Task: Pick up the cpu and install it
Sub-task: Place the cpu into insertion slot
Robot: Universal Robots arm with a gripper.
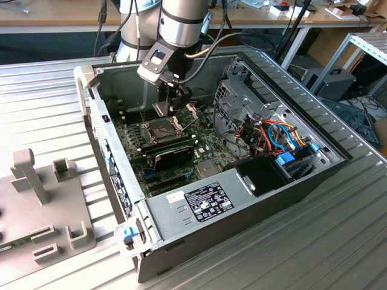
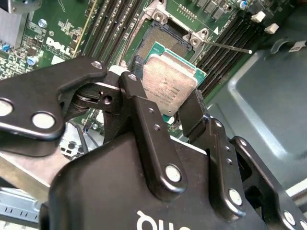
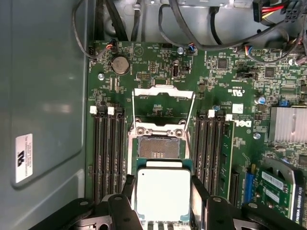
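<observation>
We hold the cpu (image 3: 163, 194) above the open socket (image 3: 158, 147), upper middle of the exterior view, the gripper (image 1: 174, 104) jaws pinching its opposite edges. We judge it light, stiff and fragile underneath, so the edges suit.

In the exterior view the arm (image 1: 181, 21) occupied the upper middle of the frame. Its silver wrist (image 1: 178, 30) pointed steeply downward and leaned slightly toward the lower left. Below the wrist, the black pincer (image 1: 173, 104) hung in the upper half of the frame, just left of centre. In both wrist views its two black fingers (image 2: 144, 115) were closed against opposite edges of the cpu (image 2: 170, 88). They clamped the chip between their tips with its metal top turned toward the wrist, and the linkage bars angled inward.
</observation>
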